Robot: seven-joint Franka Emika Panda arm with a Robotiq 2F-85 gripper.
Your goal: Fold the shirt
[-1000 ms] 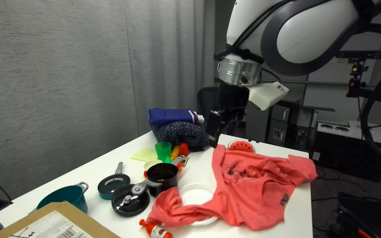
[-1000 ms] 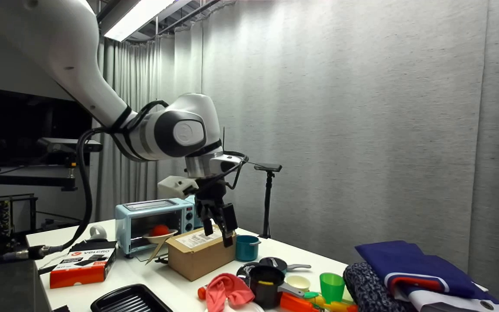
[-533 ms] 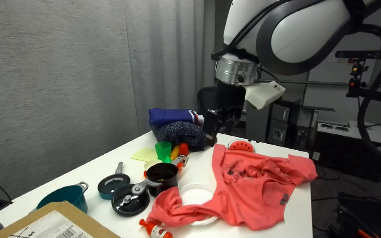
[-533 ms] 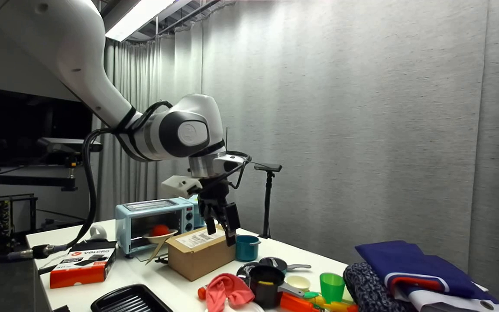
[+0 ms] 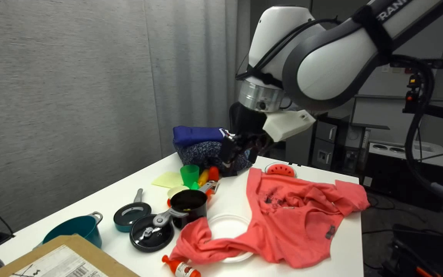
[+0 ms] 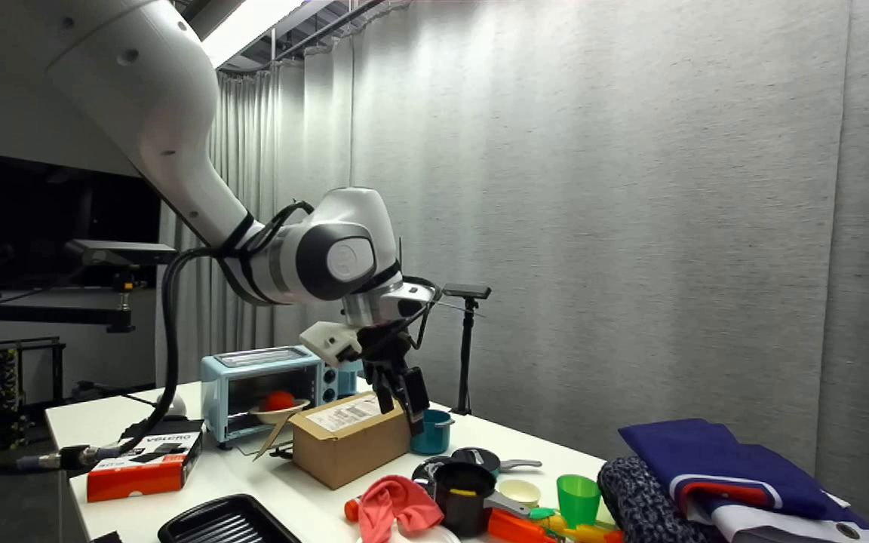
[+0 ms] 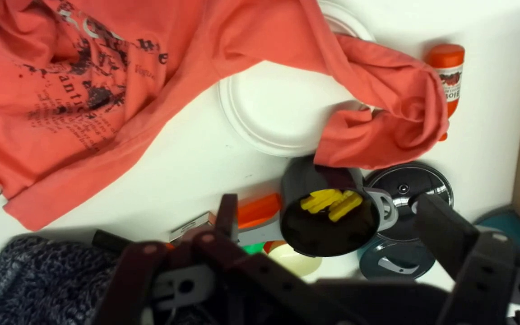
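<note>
The shirt (image 5: 283, 215) is a wrinkled coral-red garment with a dark print. It lies spread on the table, and one sleeve crosses a white plate (image 5: 240, 229). Only the sleeve end (image 6: 397, 501) shows in an exterior view. In the wrist view the shirt (image 7: 178, 54) fills the upper left, with the sleeve curled beside a black pot (image 7: 327, 234). My gripper (image 5: 239, 163) is open and empty, above the table and apart from the shirt. It also shows in an exterior view (image 6: 402, 422). In the wrist view its fingers (image 7: 325, 201) stand wide apart, over the pot.
A dark speckled cloth with a blue bundle (image 5: 198, 135) lies behind the gripper. A pot lid (image 5: 152, 232), teal pan (image 5: 131, 215), red bottle (image 5: 181, 267), green cup (image 5: 189, 175) and cardboard box (image 5: 64, 257) stand around. A toaster oven (image 6: 272, 385) and black tray (image 6: 227, 520) also show.
The arm and open gripper have moved left and lower in an exterior view, right and lower in the opposite one. The shirt and the other objects have not moved.
</note>
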